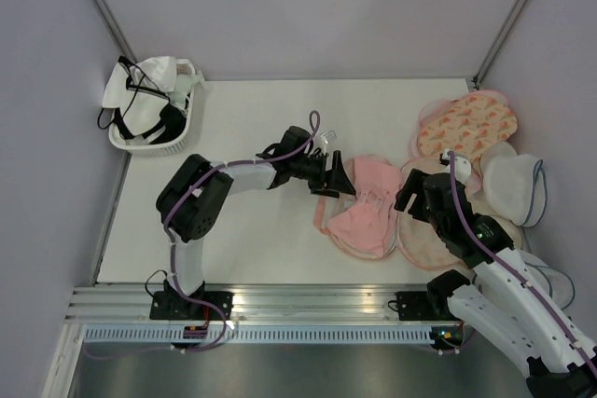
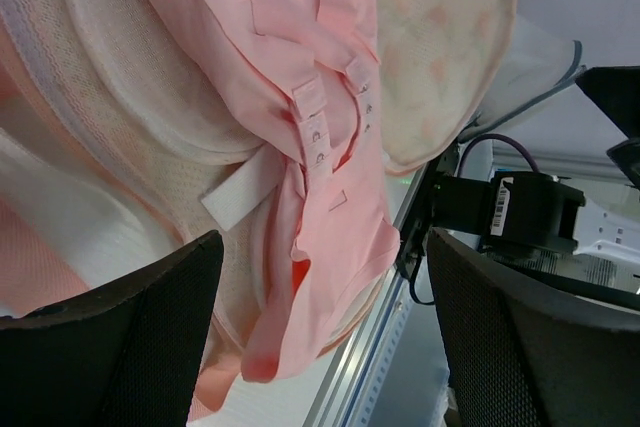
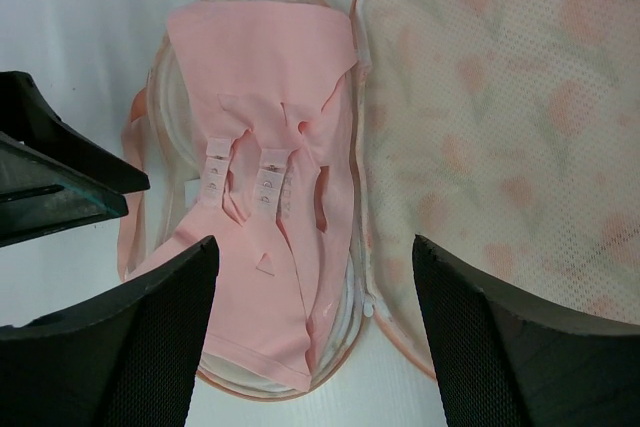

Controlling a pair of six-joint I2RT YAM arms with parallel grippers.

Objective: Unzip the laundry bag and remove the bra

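Nearest, the right gripper point(image 1: 411, 195) hangs low over the right part of the table point(image 1: 252, 249). Its jaws are spread wide with nothing between them, and in its wrist view they straddle the seam where the bra meets the opened flap.

Just under it lies the laundry bag point(image 1: 425, 234), already unzipped and folded open like a clamshell. The mesh lid is turned out to the right with its print showing faintly through, and the other half lies flat like a tray. The bra point(image 1: 366, 204) rests in that left half, hook band up and straps loose, not yet lifted out.

A little farther and to the left, the left gripper point(image 1: 333, 174) points at the bra's far-left edge. Its jaws are likewise wide and empty, seemingly placed to pinch the fabric now that the lid lies out of the way. The zip step looks done, and removal remains.

Farther right sit a white blue-trimmed pouch point(image 1: 511, 184) and another printed peach pouch point(image 1: 466, 126). At far left, a white basket point(image 1: 140, 144) holds black-and-white garments point(image 1: 149, 104).
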